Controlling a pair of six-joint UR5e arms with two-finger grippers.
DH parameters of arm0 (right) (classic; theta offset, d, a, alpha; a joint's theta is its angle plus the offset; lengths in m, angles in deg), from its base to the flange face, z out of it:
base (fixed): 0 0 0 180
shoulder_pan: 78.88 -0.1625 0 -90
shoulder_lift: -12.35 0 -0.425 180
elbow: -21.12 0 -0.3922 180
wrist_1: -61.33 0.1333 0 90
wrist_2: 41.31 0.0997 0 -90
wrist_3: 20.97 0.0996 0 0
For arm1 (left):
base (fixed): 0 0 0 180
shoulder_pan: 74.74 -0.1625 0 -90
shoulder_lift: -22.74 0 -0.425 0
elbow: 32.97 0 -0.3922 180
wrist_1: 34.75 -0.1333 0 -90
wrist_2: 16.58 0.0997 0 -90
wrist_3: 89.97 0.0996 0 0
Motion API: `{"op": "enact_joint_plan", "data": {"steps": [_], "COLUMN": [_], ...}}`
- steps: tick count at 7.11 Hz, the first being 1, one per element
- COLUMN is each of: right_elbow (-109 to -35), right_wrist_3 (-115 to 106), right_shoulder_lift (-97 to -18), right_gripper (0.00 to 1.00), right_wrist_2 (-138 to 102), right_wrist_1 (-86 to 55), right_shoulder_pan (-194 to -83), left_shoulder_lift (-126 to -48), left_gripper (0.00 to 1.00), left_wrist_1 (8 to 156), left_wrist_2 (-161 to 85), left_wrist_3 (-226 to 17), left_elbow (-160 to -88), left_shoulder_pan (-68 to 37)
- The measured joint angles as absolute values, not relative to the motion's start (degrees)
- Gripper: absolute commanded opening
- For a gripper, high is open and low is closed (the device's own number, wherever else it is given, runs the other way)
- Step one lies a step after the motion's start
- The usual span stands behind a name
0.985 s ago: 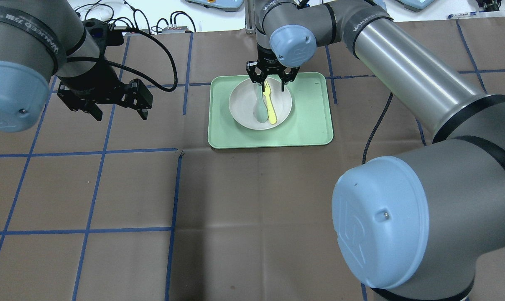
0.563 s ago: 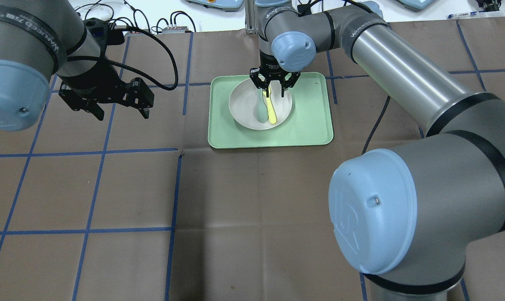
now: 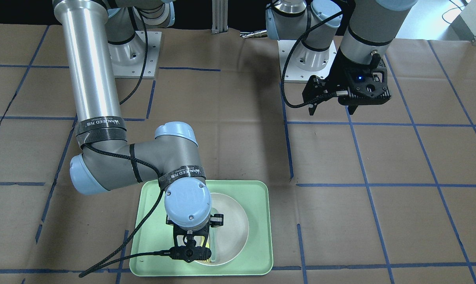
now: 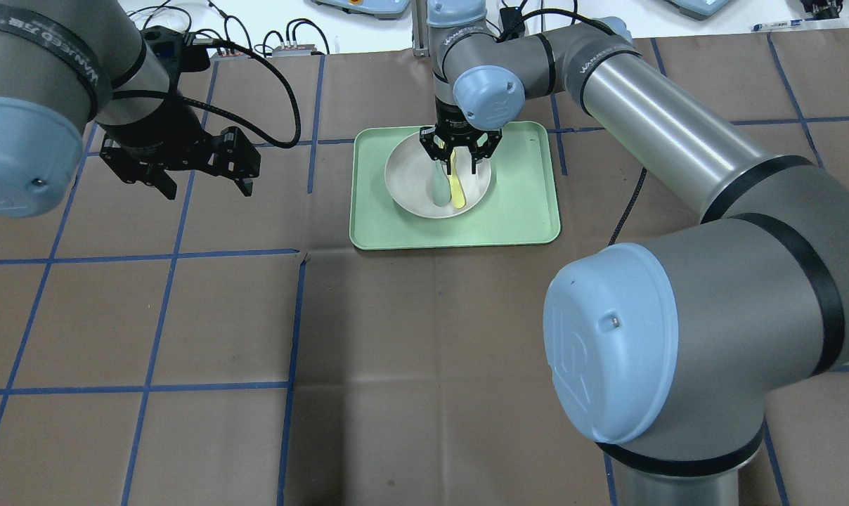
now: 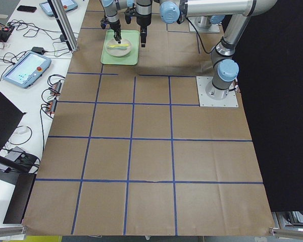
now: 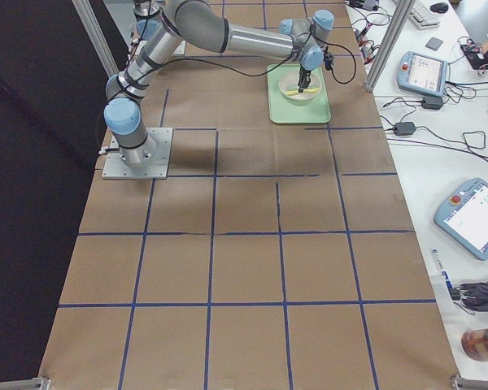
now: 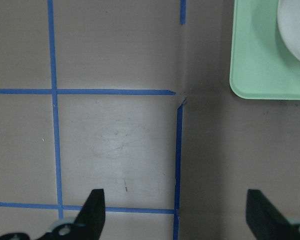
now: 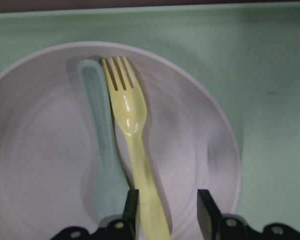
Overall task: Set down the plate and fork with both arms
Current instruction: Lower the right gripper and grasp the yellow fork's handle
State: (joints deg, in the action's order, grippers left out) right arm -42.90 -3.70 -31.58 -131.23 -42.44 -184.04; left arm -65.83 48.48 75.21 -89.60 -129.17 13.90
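Front view won't help you: R arm (image 3: 92,79) wrist covers part of fork and spoon, and only part of plate (image 3: 238,225) shows. In R wrist view, fork (image 8: 128,107) handle end and spoon (image 8: 96,120) bowl are cut off behind the gripper body. R gripper (image 8: 167,207): fingers narrowly apart, one either side of fork handle; can't tell if a pad touches it. The tray (image 4: 523,211) holds plate. Plate holds fork + spoon side by side, tines near rim. L gripper (image 4: 205,184): fingers wide, over table (image 4: 396,351), well apart from tray. Its cam gives you only tray corner + plate edge.
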Motion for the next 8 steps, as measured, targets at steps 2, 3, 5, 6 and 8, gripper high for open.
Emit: {"op": "enact_joint_plan", "data": {"steps": [2,3,5,6,8], "right_elbow": [-42.89,-42.87,-42.90,-42.82,-42.61], "right_wrist_3": [-3.74,-3.75,-3.61,-3.54,-3.49], "right_shoulder_lift": [-30.80,-30.44,-29.63,-29.43,-29.40], "right_gripper": [0.50,0.50,0.49,0.47,0.44], "right_wrist_2": [-131.22,-131.23,-131.35,-131.38,-131.39], "right_wrist_1": [-42.46,-42.53,-44.67,-45.45,-45.85], "right_shoulder_pan": [-184.12,-184.11,-184.09,-184.09,-184.09], "left_shoulder_lift": [-65.85,-65.85,-65.86,-65.86,-65.86], "left_gripper": [1.00,1.00,1.00,1.00,1.00], "left_wrist_1": [48.54,48.55,48.51,48.49,48.48], "left_wrist_2": [75.18,75.17,75.17,75.17,75.23], "left_wrist_3": [-89.62,-89.62,-89.62,-89.62,-89.60], "left_elbow": [-129.29,-129.39,-129.70,-129.94,-130.06], "left_shoulder_pan": [13.94,13.94,13.94,13.94,13.94]}}
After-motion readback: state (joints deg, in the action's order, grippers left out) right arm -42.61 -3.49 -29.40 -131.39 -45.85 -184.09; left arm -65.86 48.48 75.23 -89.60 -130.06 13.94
